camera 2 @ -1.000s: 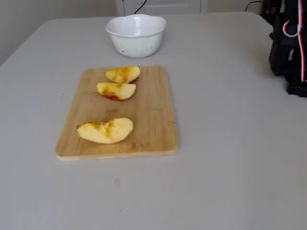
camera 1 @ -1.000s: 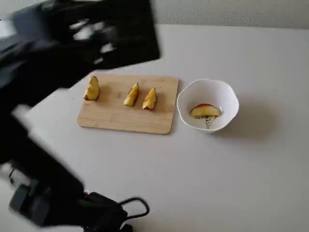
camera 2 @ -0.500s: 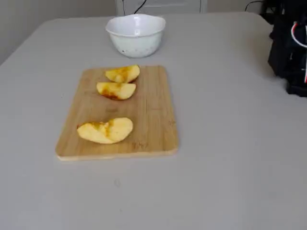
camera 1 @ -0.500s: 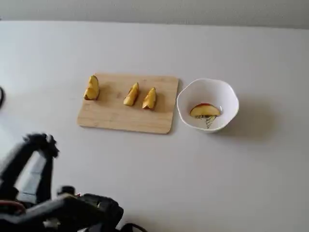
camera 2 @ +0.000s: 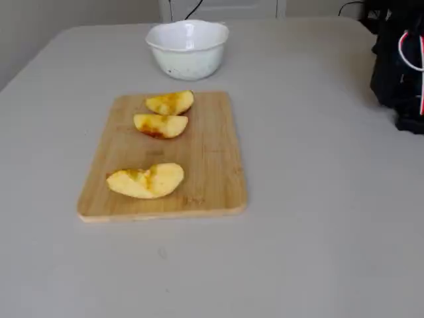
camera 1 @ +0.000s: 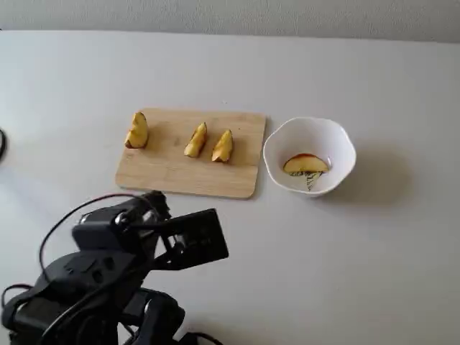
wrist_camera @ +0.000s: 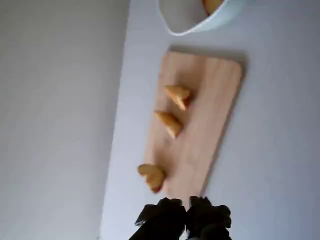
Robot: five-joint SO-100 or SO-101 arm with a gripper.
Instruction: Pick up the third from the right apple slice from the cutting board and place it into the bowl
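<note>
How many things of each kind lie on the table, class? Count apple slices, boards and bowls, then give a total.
Apple slices: 4, three on the board and one in the bowl
Cutting board: 1
Bowl: 1
Total: 6

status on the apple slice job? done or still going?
Looks done: one apple slice lies in the bowl, three slices remain on the cutting board. Nothing in hand: the gripper holds nothing, and the arm sits away from the board. Nothing visibly left, unless more slices are wanted.
</note>
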